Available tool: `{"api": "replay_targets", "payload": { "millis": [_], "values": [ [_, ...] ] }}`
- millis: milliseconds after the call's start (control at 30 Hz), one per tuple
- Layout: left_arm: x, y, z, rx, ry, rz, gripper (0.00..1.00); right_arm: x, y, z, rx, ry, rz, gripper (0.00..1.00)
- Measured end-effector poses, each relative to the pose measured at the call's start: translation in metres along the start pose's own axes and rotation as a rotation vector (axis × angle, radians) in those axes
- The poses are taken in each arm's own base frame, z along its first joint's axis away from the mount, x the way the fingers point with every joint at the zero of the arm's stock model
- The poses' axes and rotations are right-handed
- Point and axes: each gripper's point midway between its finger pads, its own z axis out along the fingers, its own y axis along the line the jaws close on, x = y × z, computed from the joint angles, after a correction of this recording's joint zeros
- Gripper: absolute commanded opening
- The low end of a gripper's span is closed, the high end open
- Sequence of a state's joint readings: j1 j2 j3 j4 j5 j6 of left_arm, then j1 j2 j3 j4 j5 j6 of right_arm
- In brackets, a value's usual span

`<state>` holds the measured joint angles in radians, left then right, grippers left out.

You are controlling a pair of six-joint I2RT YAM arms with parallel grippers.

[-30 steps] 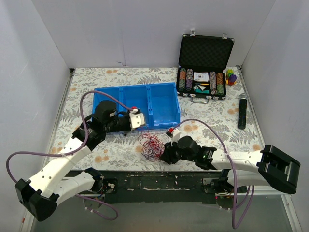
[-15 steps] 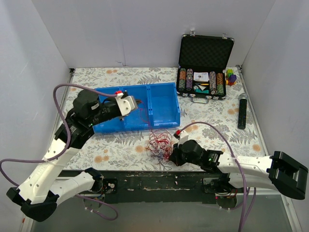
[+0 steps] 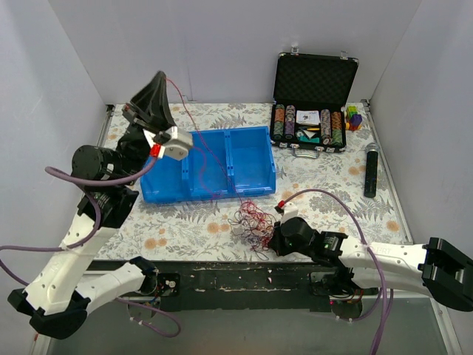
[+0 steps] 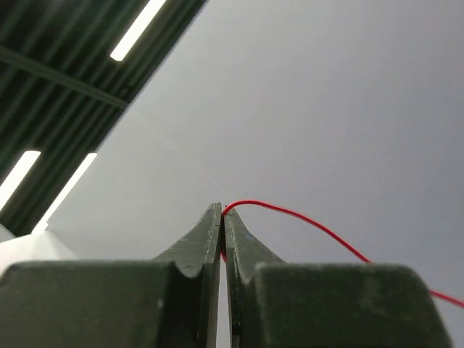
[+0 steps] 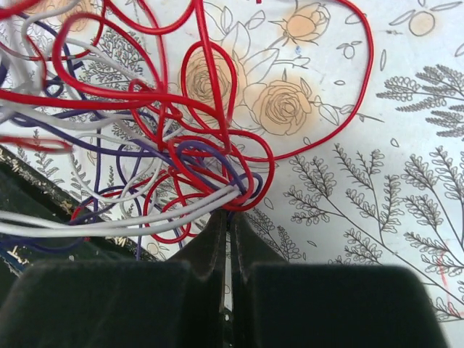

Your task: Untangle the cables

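A tangle of thin cables [image 3: 250, 219], mostly red with white and dark purple ones, lies on the floral table in front of the blue bin; it fills the upper left of the right wrist view [image 5: 145, 130]. My left gripper [image 3: 158, 80] is raised high at the back left, pointing up, shut on a single red cable [image 4: 290, 214] that runs from its tips down over the bin to the tangle. My right gripper [image 5: 226, 214] is low at the tangle's right edge, shut on the cables where white, purple and red strands meet.
A blue three-compartment bin [image 3: 255, 157] stands behind the tangle. An open black case of poker chips [image 3: 314, 111] is at the back right, coloured blocks [image 3: 353, 117] beside it, a black cylinder [image 3: 370, 170] at the right. The table's front edge [image 3: 244, 260] is close below the tangle.
My left gripper has risen from beside the bin to high at the back left, drawing the red cable out. The tangle and my right gripper have shifted a little right.
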<state>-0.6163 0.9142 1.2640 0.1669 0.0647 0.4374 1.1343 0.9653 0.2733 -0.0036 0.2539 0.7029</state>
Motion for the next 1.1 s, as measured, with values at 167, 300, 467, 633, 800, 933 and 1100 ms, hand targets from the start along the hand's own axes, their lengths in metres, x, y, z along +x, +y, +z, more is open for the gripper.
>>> {"api": "replay_targets", "payload": {
  "millis": [167,300,467,633,800,933,1100],
  "values": [
    [-0.016,0.070,0.025,-0.220,-0.004,0.136,0.00,0.003,-0.005,-0.001,0.025,0.004,0.022,0.01],
    [-0.038,0.125,0.032,-0.377,-0.030,0.200,0.00,0.002,-0.007,-0.001,0.037,0.000,0.040,0.01],
    [-0.067,0.185,0.028,-0.517,-0.065,0.214,0.00,0.002,-0.007,-0.001,0.044,-0.002,0.055,0.01],
    [-0.067,0.183,0.013,-0.506,-0.060,0.220,0.00,0.002,-0.008,-0.003,0.047,-0.003,0.059,0.01],
    [-0.059,0.172,0.013,-0.477,-0.042,0.178,0.00,0.003,-0.010,-0.005,0.049,-0.006,0.060,0.01],
    [-0.047,0.154,0.019,-0.439,-0.021,0.150,0.00,0.003,-0.011,-0.006,0.049,-0.005,0.059,0.01],
    [-0.030,0.125,0.027,-0.378,0.007,0.143,0.00,0.003,-0.011,-0.007,0.048,-0.006,0.060,0.01]
  ]
}}
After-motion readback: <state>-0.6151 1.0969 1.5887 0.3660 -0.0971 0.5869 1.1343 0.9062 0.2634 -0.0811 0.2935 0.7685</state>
